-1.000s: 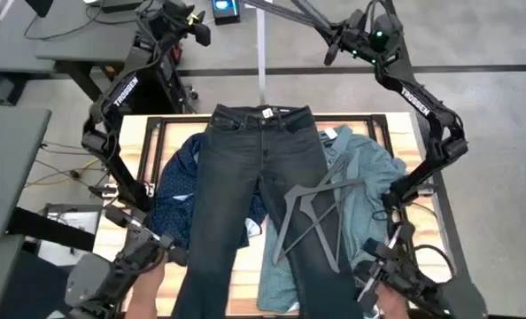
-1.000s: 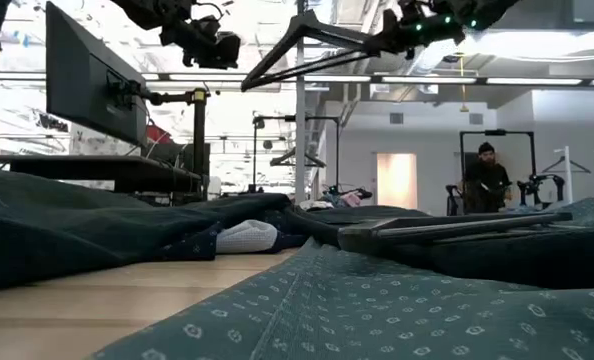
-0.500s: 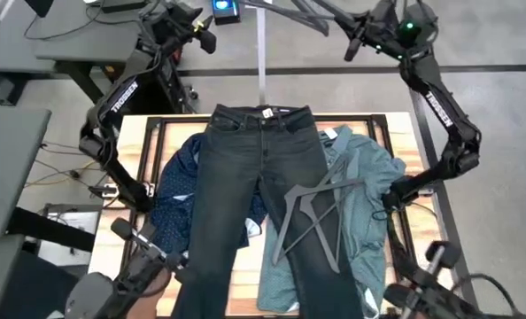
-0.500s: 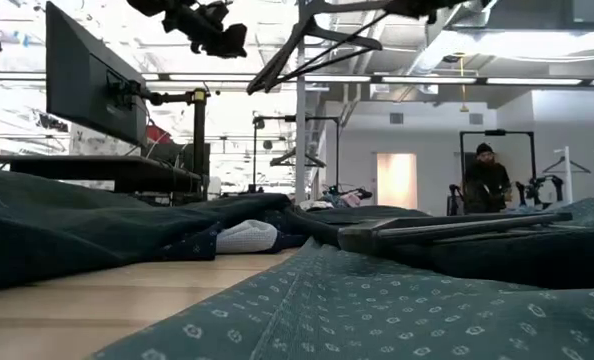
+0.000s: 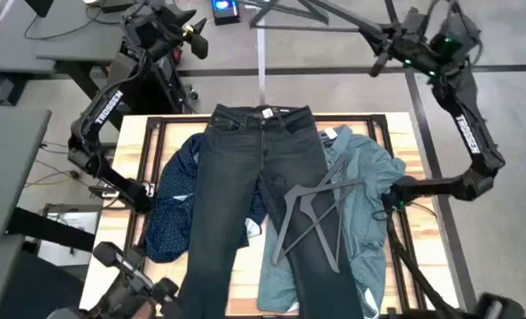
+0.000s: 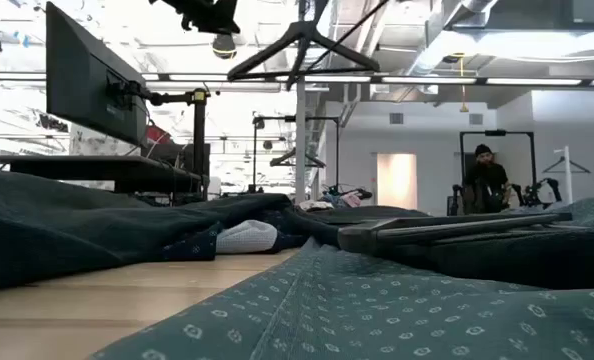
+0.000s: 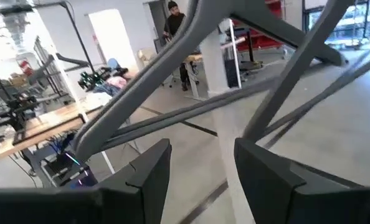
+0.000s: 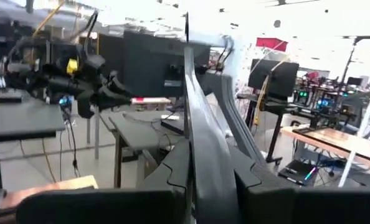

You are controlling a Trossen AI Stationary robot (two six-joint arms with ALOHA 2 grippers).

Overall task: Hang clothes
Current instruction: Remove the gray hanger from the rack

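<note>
The dark jeans lie flat down the table's middle, their waist at the far edge. They overlap the navy dotted shirt on the left and the teal shirt on the right. Two black hangers lie on the jeans and teal shirt. A third black hanger is in the air beyond the far edge, with my right gripper shut on it. My left gripper is open, high beyond the far left corner. The airborne hanger is just ahead of its fingers and untouched. My right gripper pinches the airborne hanger's end between its two fingers. It comes roughly level from the table's right, with the fingers lying along the hanger's arm. The hanger is lifted clear, high above the floor beyond the table, and reaches out toward my left gripper.
A black frame runs around the tabletop. An upright pole stands behind the far edge. Desks and monitors stand at the far left. A person is far back in the room.
My right gripper has gone toward the table's right side and risen, carrying the hanger. In the low view the hanger has swung from a slant to nearly level. My left gripper has risen a little. The clothes and the other hangers have not moved.
</note>
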